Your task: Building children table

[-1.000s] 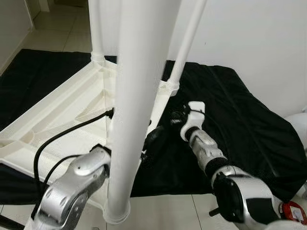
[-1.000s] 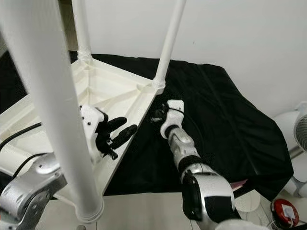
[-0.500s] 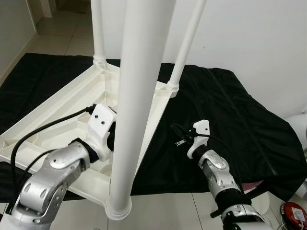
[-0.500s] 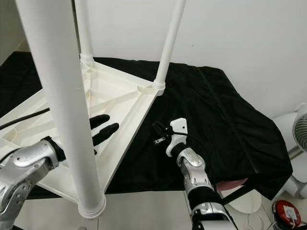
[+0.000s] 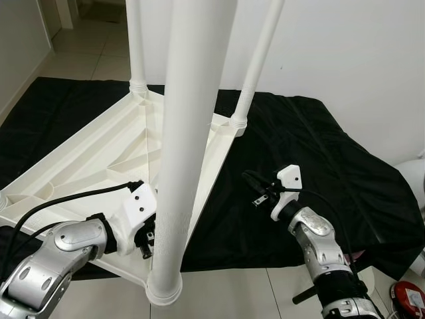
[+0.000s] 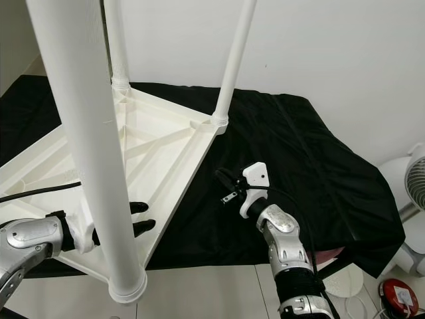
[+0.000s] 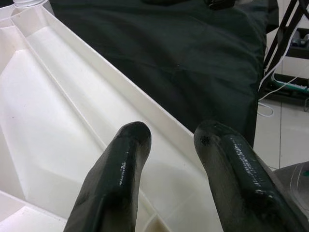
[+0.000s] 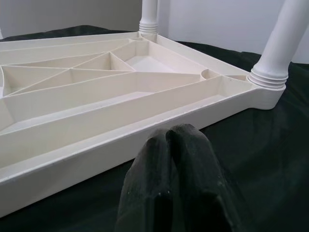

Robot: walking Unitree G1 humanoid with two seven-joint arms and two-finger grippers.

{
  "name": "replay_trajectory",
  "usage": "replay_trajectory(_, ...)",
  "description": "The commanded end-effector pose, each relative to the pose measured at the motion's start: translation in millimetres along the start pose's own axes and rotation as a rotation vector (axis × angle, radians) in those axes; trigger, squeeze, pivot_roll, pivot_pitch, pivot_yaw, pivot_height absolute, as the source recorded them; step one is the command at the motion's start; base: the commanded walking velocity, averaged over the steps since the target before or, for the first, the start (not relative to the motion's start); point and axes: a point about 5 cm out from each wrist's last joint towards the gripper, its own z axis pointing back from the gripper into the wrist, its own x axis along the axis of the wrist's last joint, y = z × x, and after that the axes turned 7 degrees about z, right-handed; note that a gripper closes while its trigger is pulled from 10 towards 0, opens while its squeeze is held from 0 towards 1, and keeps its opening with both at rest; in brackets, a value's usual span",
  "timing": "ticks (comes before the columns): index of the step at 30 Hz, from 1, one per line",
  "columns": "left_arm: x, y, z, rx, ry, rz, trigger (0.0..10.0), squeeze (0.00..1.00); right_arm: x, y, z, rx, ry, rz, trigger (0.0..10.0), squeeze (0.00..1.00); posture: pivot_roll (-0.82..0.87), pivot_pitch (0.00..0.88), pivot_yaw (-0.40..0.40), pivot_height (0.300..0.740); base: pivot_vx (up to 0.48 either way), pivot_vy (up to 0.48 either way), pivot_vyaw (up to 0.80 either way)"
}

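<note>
The white plastic children's table (image 5: 86, 166) lies upside down on a black cloth, its legs pointing up. The near leg (image 5: 192, 100) rises right in front of me; two far legs (image 5: 136, 46) (image 5: 259, 60) stand at the back corners. My left gripper (image 6: 141, 218) is open, empty, low over the ribbed underside beside the near leg's base; in the left wrist view its fingers (image 7: 120, 159) are spread above the table's rim. My right gripper (image 5: 249, 181) is shut on nothing and hovers over the cloth just right of the table's edge, which the right wrist view (image 8: 175, 135) faces.
The black cloth (image 5: 319, 153) covers a raised table top up to the white wall. A white fan (image 6: 415, 179) and a red object (image 5: 406, 292) sit at the right. Pale floor tiles (image 5: 226, 292) lie in front. A black cable (image 5: 66, 199) runs along my left arm.
Both arms have drawn back toward me. The left gripper slid from the table's middle to the near leg's base. The right gripper retreated from the table's edge. The view shifted slightly.
</note>
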Motion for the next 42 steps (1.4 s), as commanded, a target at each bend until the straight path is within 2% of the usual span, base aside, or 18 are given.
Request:
replay_trajectory(1, -1.8, 1.0, 0.8, 0.002, 0.020, -0.019, 10.0, 0.00, -1.8, -3.4, 5.2, -0.016, 0.016, -0.002, 10.0, 0.00, 0.03, 0.000, -0.105, 0.740, 0.000, 0.000, 0.00)
replay_trajectory(7, -13.7, 12.2, 12.2, 0.054, 0.097, -0.078, 10.0, 0.00, 1.9, -7.2, 10.5, -0.027, 0.024, 0.008, 10.0, 0.00, 0.03, 0.000, -0.106, 0.740, 0.000, 0.000, 0.00)
replay_trajectory(10, -19.6, 14.8, 13.6, 0.063, 0.128, -0.099, 10.0, 0.00, 2.2, -9.1, 12.1, -0.031, 0.033, 0.011, 10.0, 0.00, 0.03, 0.000, -0.108, 0.740, 0.000, 0.000, 0.00)
replay_trajectory(16, -25.8, 18.0, 10.2, 0.094, 0.153, -0.082, 10.0, 0.00, 5.5, -10.2, 12.5, -0.036, 0.037, 0.011, 10.0, 0.00, 0.03, 0.000, -0.105, 0.740, 0.000, 0.000, 0.00)
replay_trajectory(20, -31.8, 21.2, 15.6, 0.106, 0.202, -0.122, 10.0, 0.00, 6.6, -10.5, 14.8, -0.048, 0.037, 0.007, 10.0, 0.00, 0.04, 0.000, -0.099, 0.740, 0.000, 0.000, 0.00)
replay_trajectory(26, -32.7, 25.0, 22.4, 0.119, 0.205, -0.130, 10.0, 0.00, 5.2, -10.7, 16.4, -0.054, 0.045, 0.003, 10.0, 0.00, 0.04, 0.000, -0.099, 0.740, 0.000, 0.000, 0.00)
replay_trajectory(29, -28.7, 24.8, 28.7, 0.117, 0.173, -0.099, 10.0, 0.00, 4.1, -10.2, 16.5, -0.056, 0.052, -0.002, 10.0, 0.00, 0.04, 0.000, -0.098, 0.740, 0.000, 0.000, 0.00)
replay_trajectory(36, -26.8, 22.0, 31.5, 0.099, 0.136, -0.057, 10.0, 0.00, 2.6, -9.1, 14.9, -0.049, 0.059, -0.003, 10.0, 0.00, 0.06, 0.000, -0.104, 0.740, 0.000, 0.000, 0.00)
replay_trajectory(42, -33.1, 16.6, 29.9, 0.078, 0.193, -0.114, 10.0, 0.00, 4.7, -10.3, 13.5, -0.045, 0.054, 0.005, 10.0, 0.00, 0.06, 0.000, -0.105, 0.740, 0.000, 0.000, 0.00)
